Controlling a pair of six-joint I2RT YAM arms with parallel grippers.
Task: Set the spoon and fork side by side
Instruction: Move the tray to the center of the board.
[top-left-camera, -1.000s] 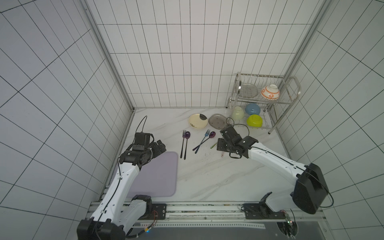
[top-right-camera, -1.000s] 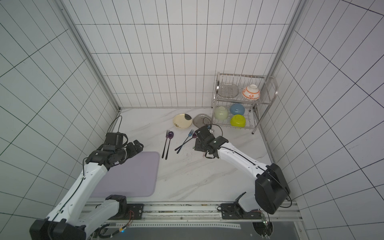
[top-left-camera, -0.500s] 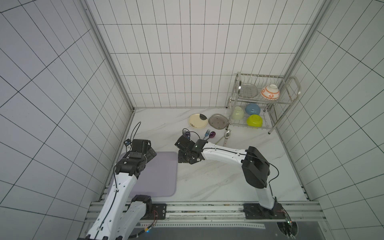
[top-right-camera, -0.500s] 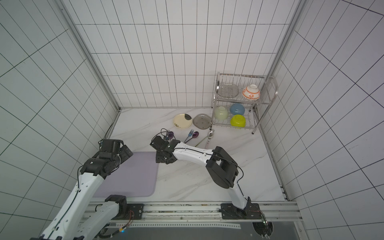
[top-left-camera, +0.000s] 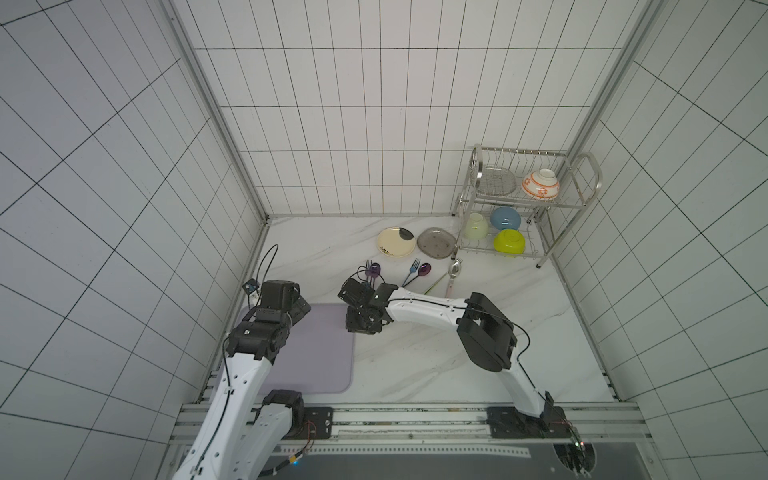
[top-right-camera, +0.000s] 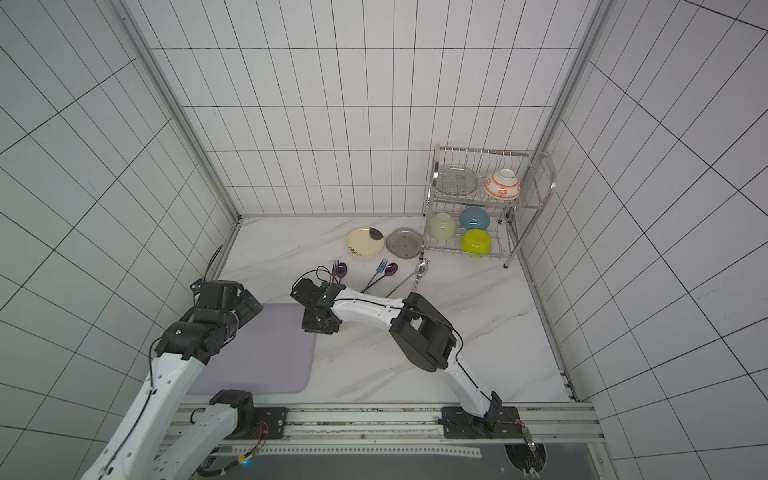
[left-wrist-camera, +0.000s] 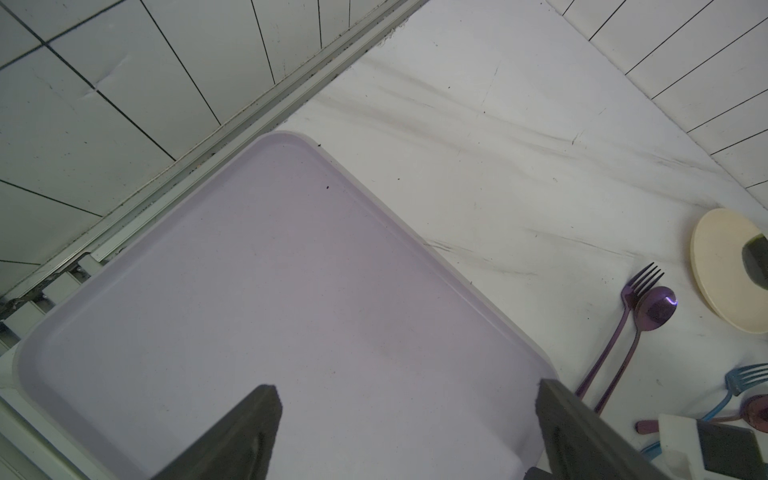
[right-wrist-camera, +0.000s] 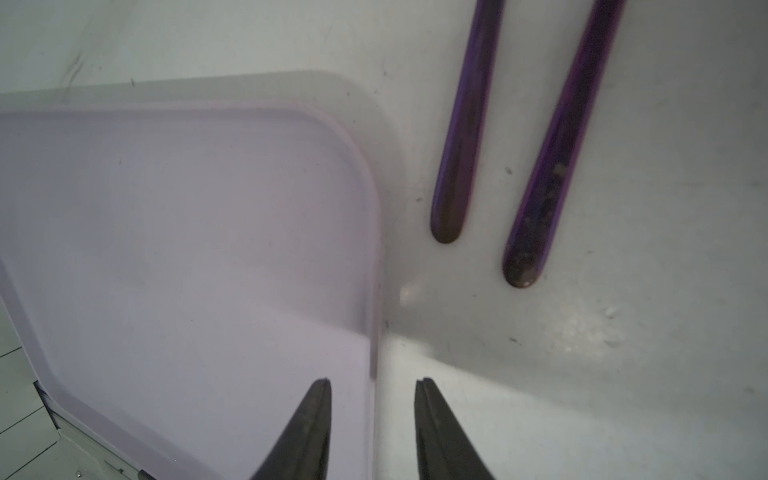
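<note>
The purple fork (right-wrist-camera: 464, 137) and spoon (right-wrist-camera: 557, 166) lie parallel on the counter (right-wrist-camera: 623, 353), just beside the corner of the tray (right-wrist-camera: 166, 249) — apparently already paired. The right gripper (right-wrist-camera: 374, 382) hangs over the tray's rim, jaws narrowly parted and pinching nothing. The left gripper (left-wrist-camera: 405, 386) hovers spread wide above the tray — out of the way.

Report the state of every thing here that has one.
left gripper, open above the tray.
right gripper, fingers narrowly apart, holding nothing.
purple fork, flat on the counter, ungripped.
purple spoon, flat beside that fork, ungripped.
tray, flat on the counter.
cream plate, flat on the counter.
</note>
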